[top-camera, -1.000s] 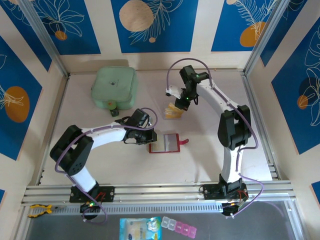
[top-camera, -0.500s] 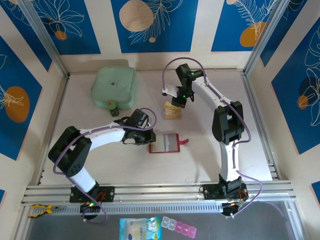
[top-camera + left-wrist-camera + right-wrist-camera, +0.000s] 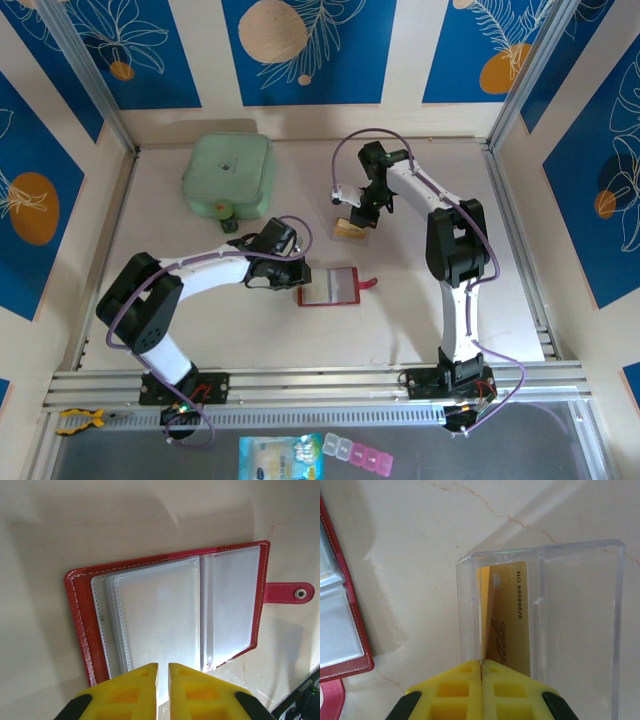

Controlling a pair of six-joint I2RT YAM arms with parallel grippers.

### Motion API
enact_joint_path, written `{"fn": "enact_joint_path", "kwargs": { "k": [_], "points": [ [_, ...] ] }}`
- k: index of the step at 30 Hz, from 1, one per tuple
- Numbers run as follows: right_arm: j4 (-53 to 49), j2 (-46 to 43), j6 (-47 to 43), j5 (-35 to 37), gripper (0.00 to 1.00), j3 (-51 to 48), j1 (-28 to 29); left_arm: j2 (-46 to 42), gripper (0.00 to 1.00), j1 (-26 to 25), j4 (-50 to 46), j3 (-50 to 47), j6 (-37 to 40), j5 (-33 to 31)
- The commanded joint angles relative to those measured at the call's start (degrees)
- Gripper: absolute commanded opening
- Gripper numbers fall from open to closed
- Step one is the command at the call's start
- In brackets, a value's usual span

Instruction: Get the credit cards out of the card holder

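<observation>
Overhead view of a pale counter with two robot arms. The red card holder lies open and flat at the centre of the frame. The left hand sits at its left edge. In the left wrist view the yellow fingers are almost closed, with only a slit between them, and pinch the near edge of the holder's pale pocket pages. The pockets that show look blank and empty. Several pages are stacked, so the ones underneath are hidden.

Above and right of centre, the right hand reaches down to a clear plastic stand. In the right wrist view its fingers are pressed together on a thin yellowish edge that runs into the stand. There a gold card with a printed number stands upright. Whether the stand holds one card or two cannot be told. A green case rests in the upper left, well apart.

The task looks nearly done: at least one card is out and in the stand. What remains is probably to let go of it and to check the hidden pockets.
</observation>
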Motion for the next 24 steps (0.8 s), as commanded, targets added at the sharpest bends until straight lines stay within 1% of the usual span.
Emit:
{"fn": "enact_joint_path", "kwargs": {
  "k": [1, 2, 4, 8, 11, 14, 18, 21, 24],
  "points": [
    [-1.47, -0.2, -0.41, -2.45, 0.1, -1.04, -0.26, -1.3, 0.14, 0.5, -1.65, -1.14, 1.09, -0.24],
    [-1.11, -0.56, -0.04, -2.48, 0.14, -1.13, -0.28, -1.34, 0.14, 0.51, -1.68, -1.1, 1.01, -0.28],
    [0.14, -1.87, 0.63, -2.23, 0.18, -1.63, -0.34, -1.58, 0.14, 0.5, -1.84, -1.12, 1.09, -0.42],
    [3.43, -5.33, 3.18, -2.58, 0.19, -3.07, -0.37, -1.69, 0.14, 0.51, -1.85, -1.11, 1.17, -0.65],
    [6.52, -7.14, 7.14, -1.14, 0.18, -4.02, -0.2, -1.41, 0.14, 0.53, -1.63, -0.92, 1.18, -0.55],
    [7.51, -7.53, 12.59, 0.83, 0.16, -4.09, -0.04, -1.28, 0.14, 0.53, -1.55, -0.75, 1.26, -0.6],
    [8.92, -9.05, 23.63, 3.25, 0.16, -5.5, -0.32, -0.99, 0.14, 0.67, -1.23, -0.73, 1.44, -0.49],
    [10.69, -11.54, 30.87, 4.33, 0.21, -8.65, -0.86, -0.65, 0.14, 0.64, -0.86, -0.75, 1.44, -0.14],
    [13.14, -13.78, 36.76, 7.05, 0.26, -12.95, -1.4, -0.4, 0.14, 0.63, -0.45, -0.76, 1.53, -0.02]
  ]
}}
